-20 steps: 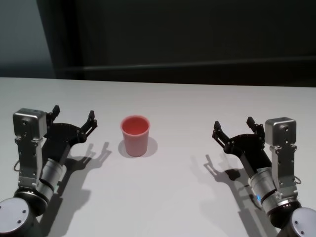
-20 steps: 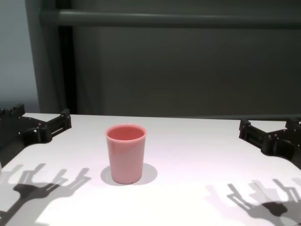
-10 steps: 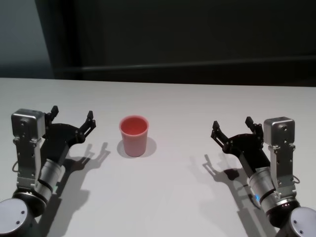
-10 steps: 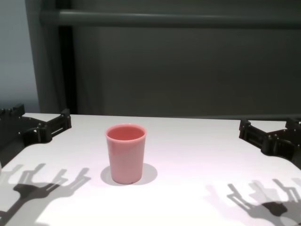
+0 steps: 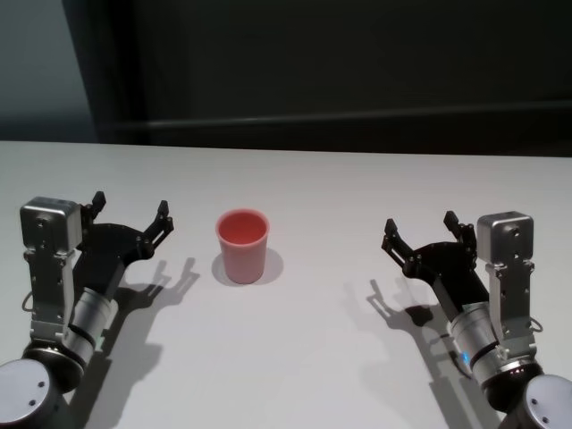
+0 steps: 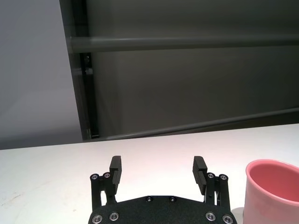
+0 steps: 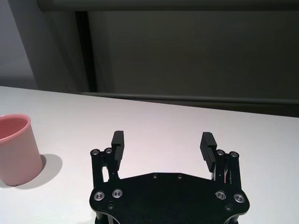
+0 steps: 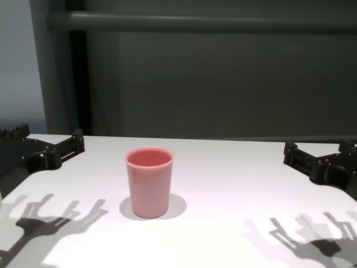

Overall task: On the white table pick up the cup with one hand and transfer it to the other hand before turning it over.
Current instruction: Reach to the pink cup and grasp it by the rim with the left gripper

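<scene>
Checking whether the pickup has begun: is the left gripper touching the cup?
Apart. The head view shows bare white table between the open left gripper and the upright cup; the chest view shows the same gap.

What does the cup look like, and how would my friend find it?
Look at the big white table. Between the two black grippers, nearer the open left gripper than the open right gripper, stands the cup, upright with its mouth up. It is the only pink thing there: smooth, no handle, wider at the top.
</scene>
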Tool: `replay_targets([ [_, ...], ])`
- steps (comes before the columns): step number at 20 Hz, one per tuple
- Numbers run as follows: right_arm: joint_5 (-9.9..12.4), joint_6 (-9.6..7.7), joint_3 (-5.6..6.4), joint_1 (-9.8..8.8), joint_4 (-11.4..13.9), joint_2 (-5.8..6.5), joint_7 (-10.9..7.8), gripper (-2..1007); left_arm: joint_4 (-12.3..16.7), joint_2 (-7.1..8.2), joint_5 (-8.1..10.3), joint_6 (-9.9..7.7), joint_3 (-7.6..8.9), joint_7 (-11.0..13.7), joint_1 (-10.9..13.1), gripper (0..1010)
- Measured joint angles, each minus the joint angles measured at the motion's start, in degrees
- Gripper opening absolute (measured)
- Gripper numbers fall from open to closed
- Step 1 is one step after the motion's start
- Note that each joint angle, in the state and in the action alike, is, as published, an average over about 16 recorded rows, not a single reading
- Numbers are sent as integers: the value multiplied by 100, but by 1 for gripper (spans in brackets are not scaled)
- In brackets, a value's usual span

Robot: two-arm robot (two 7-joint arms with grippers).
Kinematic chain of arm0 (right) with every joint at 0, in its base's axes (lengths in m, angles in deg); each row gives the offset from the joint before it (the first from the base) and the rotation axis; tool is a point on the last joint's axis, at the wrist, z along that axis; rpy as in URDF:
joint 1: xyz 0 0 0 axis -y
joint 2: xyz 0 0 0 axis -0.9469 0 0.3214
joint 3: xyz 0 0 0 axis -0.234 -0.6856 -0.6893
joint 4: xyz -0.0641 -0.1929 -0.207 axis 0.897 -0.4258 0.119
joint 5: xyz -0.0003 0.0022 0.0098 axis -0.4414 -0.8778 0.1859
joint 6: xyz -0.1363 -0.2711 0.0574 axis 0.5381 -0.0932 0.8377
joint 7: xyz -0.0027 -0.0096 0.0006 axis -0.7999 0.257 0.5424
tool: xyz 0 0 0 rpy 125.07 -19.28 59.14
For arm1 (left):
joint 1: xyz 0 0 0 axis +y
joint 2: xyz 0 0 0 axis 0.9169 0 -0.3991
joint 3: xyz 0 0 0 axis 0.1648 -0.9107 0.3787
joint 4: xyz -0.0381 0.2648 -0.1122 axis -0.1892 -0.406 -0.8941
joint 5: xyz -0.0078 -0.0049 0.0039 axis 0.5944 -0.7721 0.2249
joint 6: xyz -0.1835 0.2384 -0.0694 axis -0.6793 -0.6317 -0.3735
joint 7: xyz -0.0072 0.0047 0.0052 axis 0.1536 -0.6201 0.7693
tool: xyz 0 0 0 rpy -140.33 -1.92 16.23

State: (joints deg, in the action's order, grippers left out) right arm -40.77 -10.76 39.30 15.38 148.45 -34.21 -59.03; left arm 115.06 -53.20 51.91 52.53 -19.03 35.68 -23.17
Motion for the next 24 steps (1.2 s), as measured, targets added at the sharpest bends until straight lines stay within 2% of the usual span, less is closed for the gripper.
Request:
replay_targets([
  [24, 0, 0, 0, 0, 0, 0, 0, 1000, 0, 0, 0, 0, 0, 0, 0, 1003],
])
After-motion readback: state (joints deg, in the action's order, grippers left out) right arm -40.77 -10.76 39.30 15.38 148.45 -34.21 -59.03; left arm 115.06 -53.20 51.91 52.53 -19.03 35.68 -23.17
